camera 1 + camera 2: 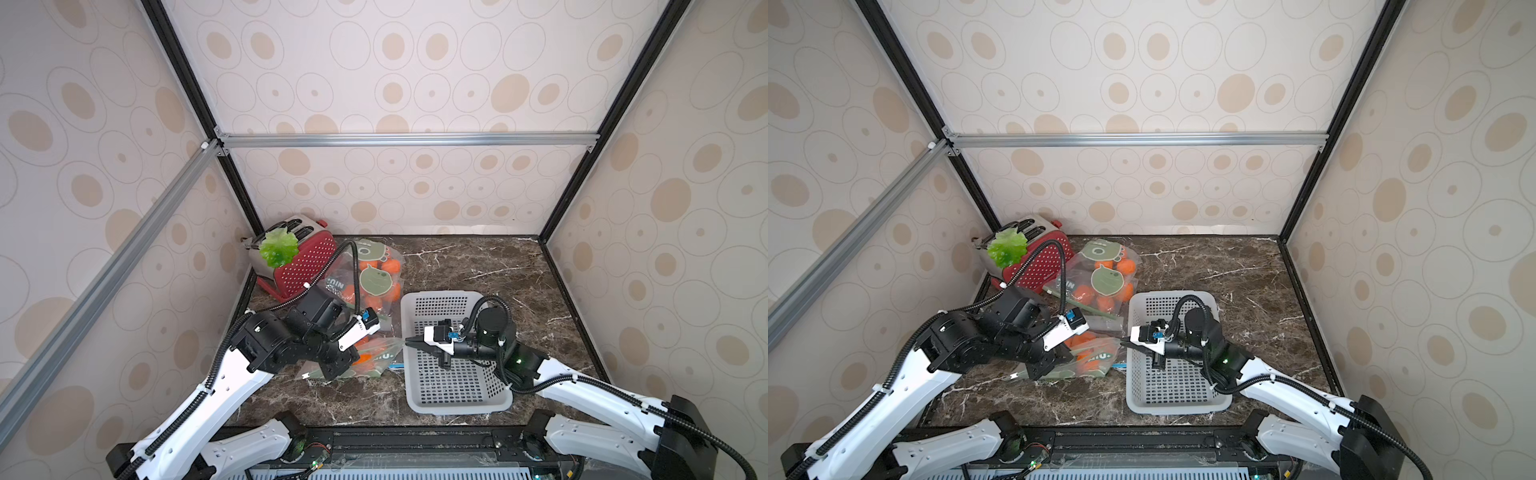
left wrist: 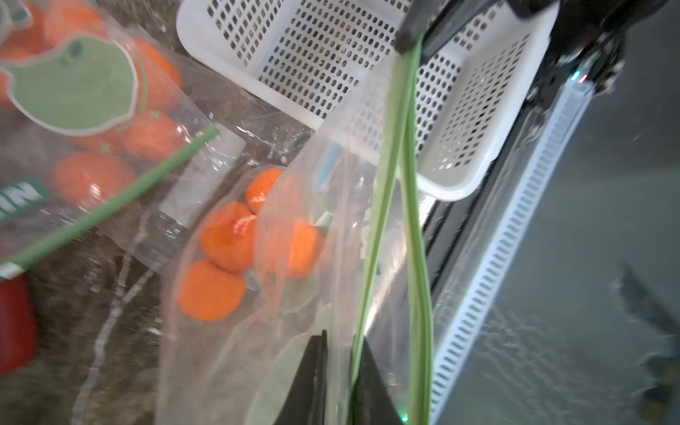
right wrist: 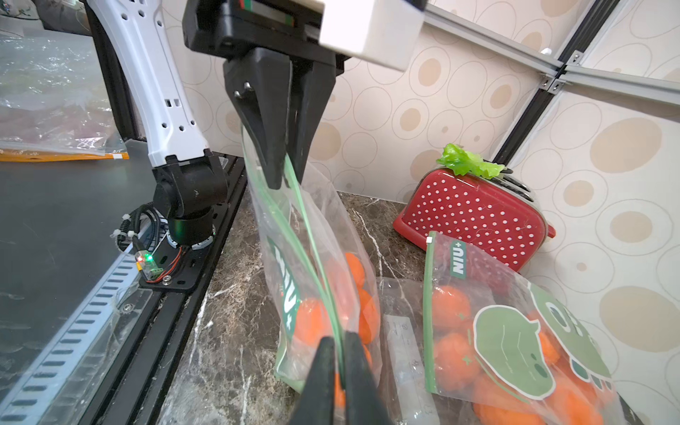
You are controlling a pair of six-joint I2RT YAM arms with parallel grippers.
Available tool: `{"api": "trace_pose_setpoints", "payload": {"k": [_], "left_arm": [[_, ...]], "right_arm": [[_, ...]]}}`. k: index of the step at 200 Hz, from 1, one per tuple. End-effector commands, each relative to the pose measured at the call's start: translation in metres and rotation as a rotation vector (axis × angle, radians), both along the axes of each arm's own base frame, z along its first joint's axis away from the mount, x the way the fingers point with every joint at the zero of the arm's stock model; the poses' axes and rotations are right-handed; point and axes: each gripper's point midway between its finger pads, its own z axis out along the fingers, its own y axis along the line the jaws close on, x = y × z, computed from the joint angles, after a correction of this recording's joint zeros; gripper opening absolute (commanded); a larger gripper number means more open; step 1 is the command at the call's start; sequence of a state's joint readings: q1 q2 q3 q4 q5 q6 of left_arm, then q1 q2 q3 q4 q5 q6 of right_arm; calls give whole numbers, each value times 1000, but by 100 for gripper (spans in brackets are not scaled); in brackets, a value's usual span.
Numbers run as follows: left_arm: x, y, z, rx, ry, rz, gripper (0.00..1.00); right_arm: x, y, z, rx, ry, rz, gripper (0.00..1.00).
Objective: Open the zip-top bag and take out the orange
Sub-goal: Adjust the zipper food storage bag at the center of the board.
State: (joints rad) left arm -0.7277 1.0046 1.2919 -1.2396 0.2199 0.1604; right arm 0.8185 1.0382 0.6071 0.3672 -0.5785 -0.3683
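Observation:
A clear zip-top bag [image 3: 312, 276] with a green zip strip is held up off the marble counter between my two grippers, also visible in both top views [image 1: 374, 357] [image 1: 1090, 353]. Several oranges [image 2: 228, 235] [image 3: 312, 323] lie in its bottom. My left gripper [image 2: 340, 338] [image 1: 363, 338] is shut on the bag's top edge, and the right wrist view shows it [image 3: 281, 180] pinching from above. My right gripper [image 3: 340, 342] [image 1: 409, 341] pinches the zip strip at the bag's other end. The two green strips stand slightly apart along the mouth.
A second bag of oranges [image 1: 365, 274] [image 3: 515, 331] with green cartoon prints lies flat behind the held one. A white perforated basket [image 1: 453, 407] sits under my right arm. A red dotted toaster [image 1: 307, 262] with a lettuce leaf [image 1: 278, 249] stands in the back left corner.

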Motion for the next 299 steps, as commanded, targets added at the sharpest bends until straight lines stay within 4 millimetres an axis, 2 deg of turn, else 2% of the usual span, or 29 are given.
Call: {"api": "trace_pose_setpoints", "payload": {"k": [1, 11, 18, 42, 68, 84, 110, 138, 151, 175, 188, 214, 232, 277, 299], "left_arm": [[48, 9, 30, -41, -204, 254, 0], [61, 7, 42, -113, -250, 339, 0], [64, 3, 47, -163, -256, 368, 0], [71, -2, 59, -252, -285, 450, 0], [79, 4, 74, -248, -327, 529, 0], [85, 18, 94, -274, -384, 617, 0], [86, 54, 127, -307, -506, 769, 0], [82, 79, 141, -275, -572, 848, 0], [83, 81, 142, -262, -573, 860, 0], [89, 68, 135, -265, -533, 846, 0], [94, 59, 126, -260, -512, 835, 0], [104, 23, 96, -318, -407, 780, 0], [108, 9, 81, -351, -360, 771, 0], [112, -15, 57, -461, -272, 775, 0], [111, -36, 64, -626, -213, 746, 0]], "right_arm": [[14, -7, 30, 125, 25, -120, 55], [22, -14, 45, 196, 58, -186, 67], [22, -18, 53, 220, 65, -204, 70], [20, -26, 85, 260, 166, -229, 70], [22, -26, 114, 301, 290, -241, 62], [25, -17, 125, 303, 361, -222, 58], [30, -1, 137, 269, 460, -190, 51], [26, 23, 147, 255, 548, -70, 46], [25, 33, 151, 250, 581, -22, 43], [27, 45, 154, 241, 596, 18, 34], [23, 50, 153, 224, 594, 47, 28], [15, 53, 148, 186, 603, 57, 28], [14, 54, 133, 137, 639, 45, 28], [30, 66, 64, 20, 799, -57, 23], [36, 70, 30, -56, 852, -119, 21]]}}
